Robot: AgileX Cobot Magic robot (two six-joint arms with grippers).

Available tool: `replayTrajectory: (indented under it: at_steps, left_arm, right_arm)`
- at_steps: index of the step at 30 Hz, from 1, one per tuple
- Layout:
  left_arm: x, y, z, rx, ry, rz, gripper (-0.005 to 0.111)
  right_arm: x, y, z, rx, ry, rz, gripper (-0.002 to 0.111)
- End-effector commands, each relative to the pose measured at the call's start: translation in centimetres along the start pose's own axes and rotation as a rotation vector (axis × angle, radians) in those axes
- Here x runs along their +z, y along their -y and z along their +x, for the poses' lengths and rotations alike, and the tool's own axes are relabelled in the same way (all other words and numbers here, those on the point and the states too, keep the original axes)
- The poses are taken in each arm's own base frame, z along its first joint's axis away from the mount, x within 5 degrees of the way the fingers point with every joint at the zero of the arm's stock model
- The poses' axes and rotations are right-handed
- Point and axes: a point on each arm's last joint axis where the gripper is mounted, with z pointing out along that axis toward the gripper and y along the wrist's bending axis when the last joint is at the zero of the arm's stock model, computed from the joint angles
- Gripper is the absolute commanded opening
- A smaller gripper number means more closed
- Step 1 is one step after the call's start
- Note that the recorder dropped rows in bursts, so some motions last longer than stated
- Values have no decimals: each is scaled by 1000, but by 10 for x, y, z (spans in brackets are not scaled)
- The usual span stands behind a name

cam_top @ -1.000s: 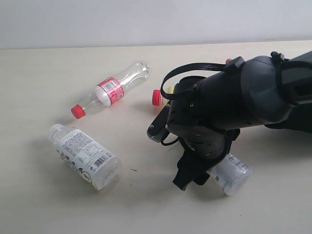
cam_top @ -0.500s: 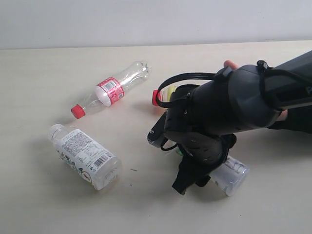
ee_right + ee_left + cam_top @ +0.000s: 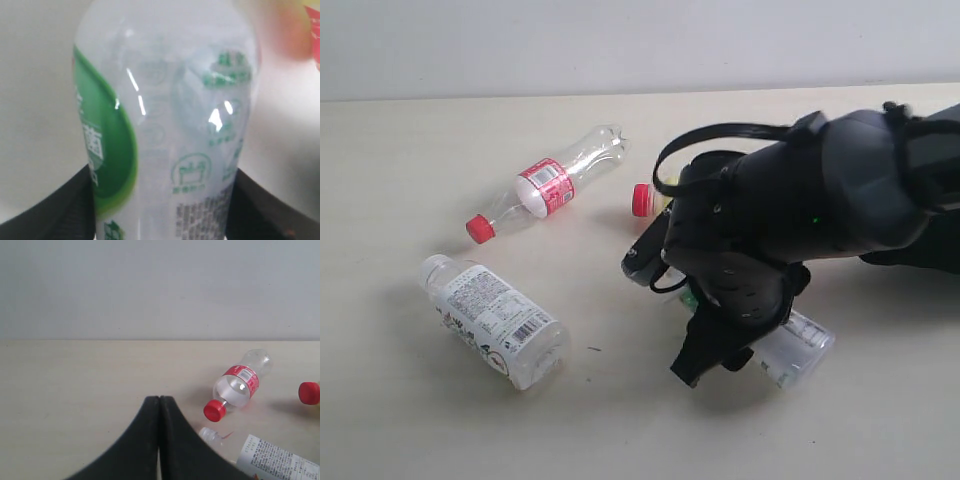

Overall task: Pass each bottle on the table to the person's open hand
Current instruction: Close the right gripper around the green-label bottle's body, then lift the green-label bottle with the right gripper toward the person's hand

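I see all lying flat on the table [image 3: 410, 130]: red-labelled bottle [image 3: 545, 185] and yellow bottle [image 3: 642, 200] toward the far edge, white-labelled bottle [image 3: 495, 320] and green-printed bottle [image 3: 800, 348] nearer.

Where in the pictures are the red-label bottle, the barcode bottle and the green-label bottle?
red-label bottle [image 3: 546, 186]: exterior view, on its red label.
barcode bottle [image 3: 492, 312]: exterior view, on its white printed label.
green-label bottle [image 3: 165, 125]: right wrist view, on its clear body.
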Motion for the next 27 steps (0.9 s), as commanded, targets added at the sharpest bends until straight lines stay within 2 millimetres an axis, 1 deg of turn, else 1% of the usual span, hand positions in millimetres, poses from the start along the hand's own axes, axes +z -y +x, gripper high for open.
replayTrajectory:
  at_steps: [1, 5, 9, 14, 20, 24, 27]
  left_arm:
    - [0, 0, 1, 2, 5, 0, 0]
    - [0, 0, 1, 2, 5, 0, 0]
    - [0, 0, 1, 2, 5, 0, 0]
    - [0, 0, 1, 2, 5, 0, 0]
    - [0, 0, 1, 2, 5, 0, 0]
    - [0, 0, 1, 2, 5, 0, 0]
    - [0, 0, 1, 2, 5, 0, 0]
  right_arm:
    - [-34, 7, 7, 32, 55, -86, 0]
    - [-65, 14, 16, 49, 128, -183, 0]
    - [-93, 26, 27, 82, 215, -223, 0]
    - [-124, 45, 46, 116, 300, -213, 0]
    - [-161, 70, 60, 199, 352, -194, 0]
    - [-170, 88, 64, 281, 351, -202, 0]
    - [-166, 101, 66, 348, 325, -211, 0]
